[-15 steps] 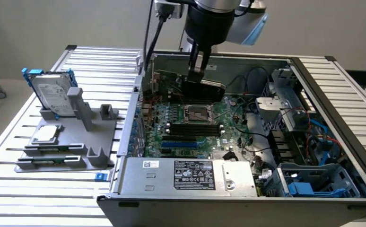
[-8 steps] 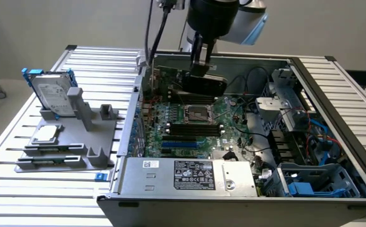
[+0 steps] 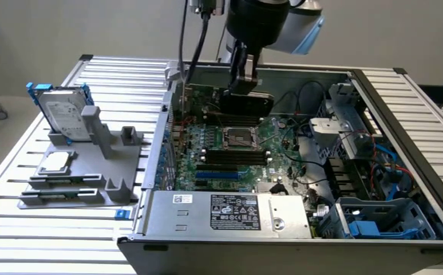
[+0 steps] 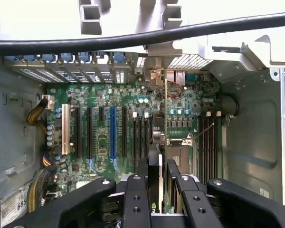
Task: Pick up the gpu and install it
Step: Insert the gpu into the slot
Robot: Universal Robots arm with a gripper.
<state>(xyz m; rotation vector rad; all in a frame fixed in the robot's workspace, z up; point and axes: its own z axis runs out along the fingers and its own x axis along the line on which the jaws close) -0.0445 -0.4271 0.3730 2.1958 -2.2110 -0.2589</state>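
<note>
Exterior view first: I'm hovering over the open computer case (image 3: 283,255) with my claw (image 3: 243,86) clamping the gpu (image 3: 248,105), black cooler cover facing the camera. The card is hanging above the far part of the motherboard (image 3: 237,154). So the pickup is done, but it isn't sitting in any slot yet. Over on the exterior view's left, the hard drive (image 3: 61,112) and the silver chip (image 3: 56,162) are resting on the grey stand (image 3: 103,143), well apart from me.

Wrist view: I'm looking down past my fingers (image 4: 135,190), which are pinching the gpu (image 4: 154,152) edge-on from both sides, partway closed around it. Below, the expansion slots (image 4: 112,130) are looking bare to me, so seating the card is what's left.
</note>
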